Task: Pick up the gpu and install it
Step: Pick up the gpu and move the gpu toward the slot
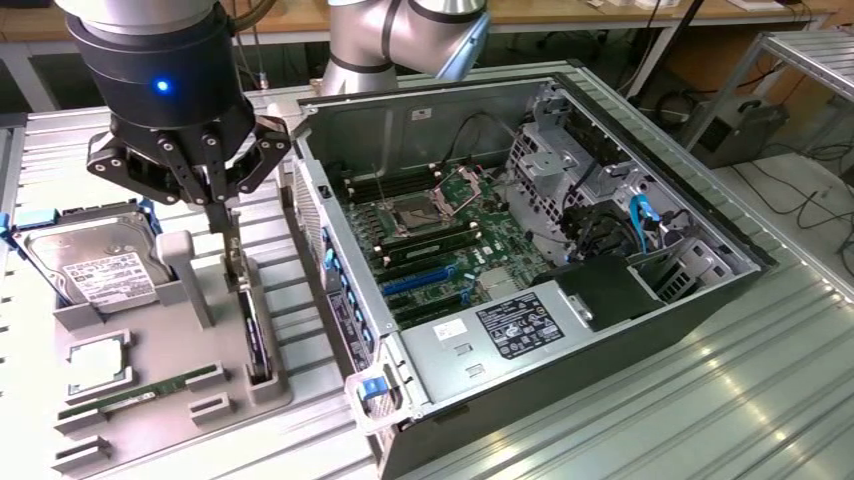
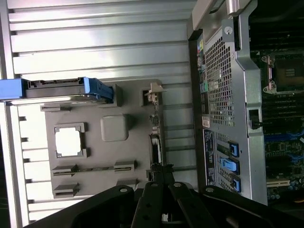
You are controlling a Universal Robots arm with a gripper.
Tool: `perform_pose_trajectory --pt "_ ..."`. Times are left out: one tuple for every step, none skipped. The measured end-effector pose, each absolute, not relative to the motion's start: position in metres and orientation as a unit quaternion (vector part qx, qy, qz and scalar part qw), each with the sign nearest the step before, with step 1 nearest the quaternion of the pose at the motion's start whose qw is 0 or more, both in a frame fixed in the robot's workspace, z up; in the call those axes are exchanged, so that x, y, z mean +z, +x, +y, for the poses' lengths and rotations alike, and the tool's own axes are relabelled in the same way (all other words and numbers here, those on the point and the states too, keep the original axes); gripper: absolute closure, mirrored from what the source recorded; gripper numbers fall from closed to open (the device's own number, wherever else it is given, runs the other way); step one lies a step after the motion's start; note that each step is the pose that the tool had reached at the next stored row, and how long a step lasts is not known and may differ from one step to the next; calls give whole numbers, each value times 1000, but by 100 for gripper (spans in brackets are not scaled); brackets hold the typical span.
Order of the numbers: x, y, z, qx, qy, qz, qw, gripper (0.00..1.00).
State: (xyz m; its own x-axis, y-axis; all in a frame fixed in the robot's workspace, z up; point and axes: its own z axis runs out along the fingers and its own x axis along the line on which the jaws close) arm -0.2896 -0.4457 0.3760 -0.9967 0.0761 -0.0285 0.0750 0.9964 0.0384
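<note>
Pincer (image 2: 159,172) pressed together at top edge of gpu (image 2: 156,142); card stands in tray (image 2: 95,156) slot. Risk: thin hold may slip, or card may bind against slot walls.

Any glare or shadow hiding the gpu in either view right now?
Exterior view: even light, gpu and claw plain, glare streaks on the table well away. Wrist view: table ribs bleached white, gpu dim but traceable, claw in dark silhouette.

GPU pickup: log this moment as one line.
gripper shut on gpu | gpu on edge in grey holder | not yet installed
</note>
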Motion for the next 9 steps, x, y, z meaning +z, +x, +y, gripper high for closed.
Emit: perform_pose_trajectory --pt "376 -290 -446 19 38 999 15 89" --pt "376 -290 -446 19 38 999 15 89" --pt "376 -290 -446 19 38 999 15 89" --pt "376 -290 -446 19 38 999 15 89" --pt "376 -290 -446 19 38 999 15 89" --pt "376 -290 -446 19 38 999 15 89" --pt "376 -290 -446 19 38 999 15 89" --pt "376 -290 -446 19 38 999 15 89" --pt "376 -290 -446 19 38 999 15 89"
